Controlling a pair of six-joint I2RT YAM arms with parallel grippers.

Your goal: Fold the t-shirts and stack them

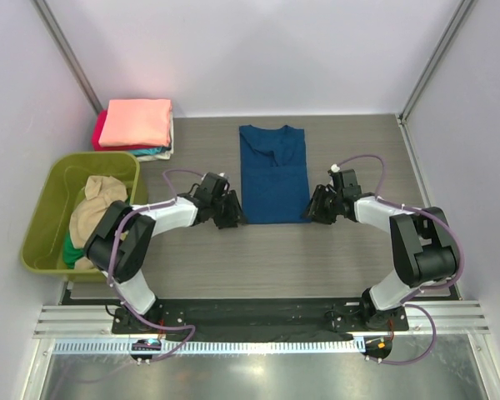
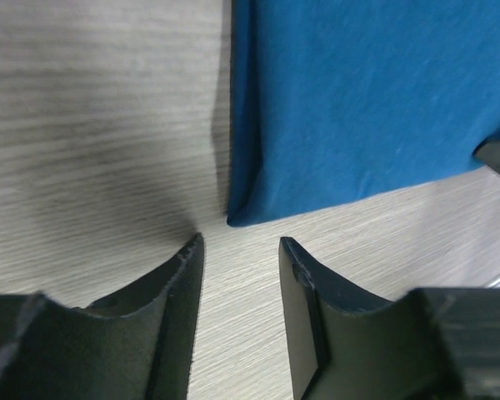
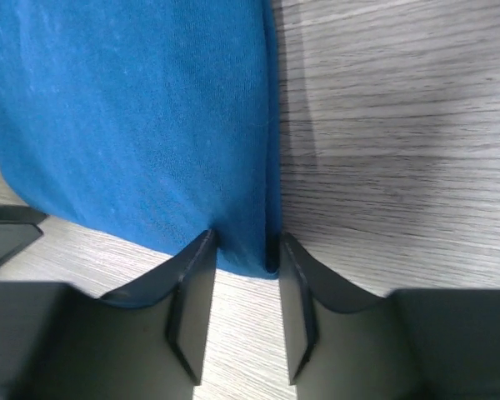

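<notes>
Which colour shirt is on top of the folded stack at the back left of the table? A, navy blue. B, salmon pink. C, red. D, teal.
B: the salmon-pink shirt lies uppermost, with only the edges of a red shirt and a teal shirt showing beneath it.

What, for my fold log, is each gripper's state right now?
Left gripper: open, empty, just short of a corner of the blue t-shirt.
Right gripper: open, straddling another corner.

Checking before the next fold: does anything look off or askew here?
A mismatch: the right pincer straddles a near corner of the blue shirt, while the left pincer sits open just short of the other near corner, touching no cloth.
</notes>
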